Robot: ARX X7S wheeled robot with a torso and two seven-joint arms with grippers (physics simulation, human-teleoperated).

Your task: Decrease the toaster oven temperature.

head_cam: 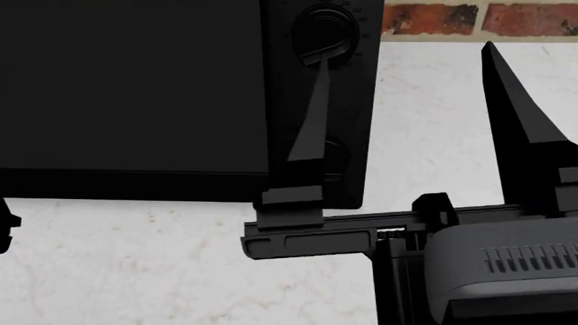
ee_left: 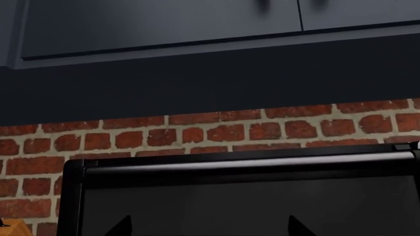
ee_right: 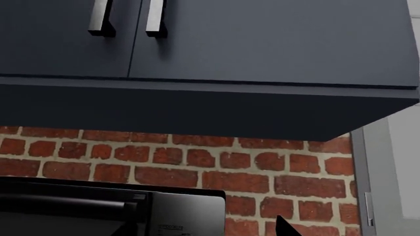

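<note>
on the pale marbled worktop (head_cam: pixel 181 271) the toaster oven (head_cam: pixel 135 88) stands against a red brick wall (head_cam: pixel 434 19), filling the upper left of the head view with its wide dark door. its narrow control panel (head_cam: pixel 348 101) runs down the door's right side, with a round black knob (head_cam: pixel 323 34) near the top and a second knob (head_cam: pixel 336 157) lower down.

the right gripper (head_cam: pixel 407 54) is spread wide open, its two long tapered fingers well apart. one finger (head_cam: pixel 312 115) lies across the panel with its tip overlapping the upper knob in the head view but still short of it; the other finger (head_cam: pixel 519 115) stands clear over the bare worktop to the right of the oven. nothing is clasped between them.

tiny white dial marks ring the upper knob, too small to read. small white print on the oven's panel in the right wrist view is also illegible.

the left gripper (ee_left: pixel 206 227) shows only as two dark fingertips, set apart, before the oven door (ee_left: pixel 249 206), so it reads as open and empty. dark cabinets (ee_right: pixel 262 39) hang above the brick.
</note>
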